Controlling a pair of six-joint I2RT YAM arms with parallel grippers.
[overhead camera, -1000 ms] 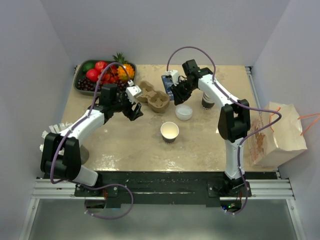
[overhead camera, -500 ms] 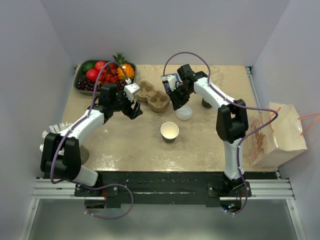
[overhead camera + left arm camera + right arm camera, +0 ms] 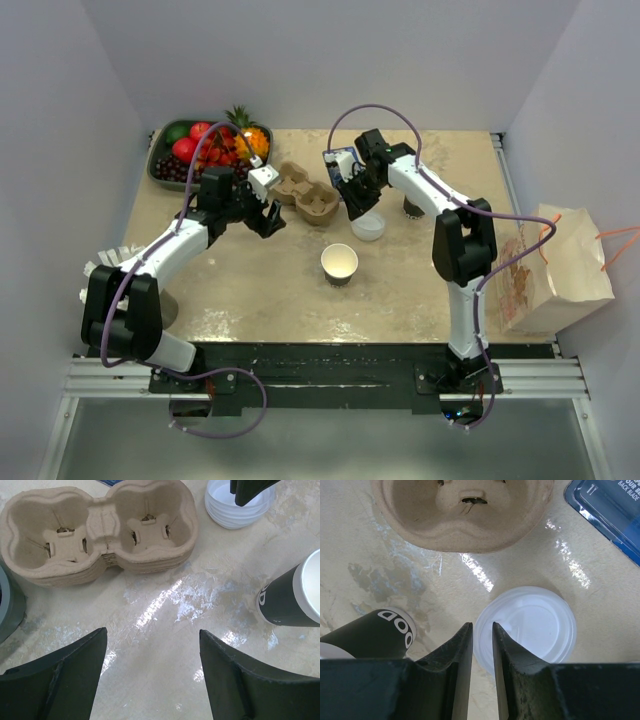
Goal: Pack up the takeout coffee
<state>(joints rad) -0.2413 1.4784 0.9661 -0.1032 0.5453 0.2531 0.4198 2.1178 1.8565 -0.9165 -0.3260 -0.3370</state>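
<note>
Right gripper (image 3: 481,627), its jaws narrowed to a thin slit, has swung in from the back of the worktop (image 3: 250,290). It now sits over the near rim of the white lid (image 3: 527,625); whether it pinches the rim cannot be told. The lidless coffee cup (image 3: 339,263) stands upright nearby. Left gripper (image 3: 152,631) still hovers wide apart beside the pulp carrier (image 3: 100,530). Lidding the cup looks like the next step.

Pale lilac walls (image 3: 330,60) enclose a glossy beige table (image 3: 250,290).
</note>
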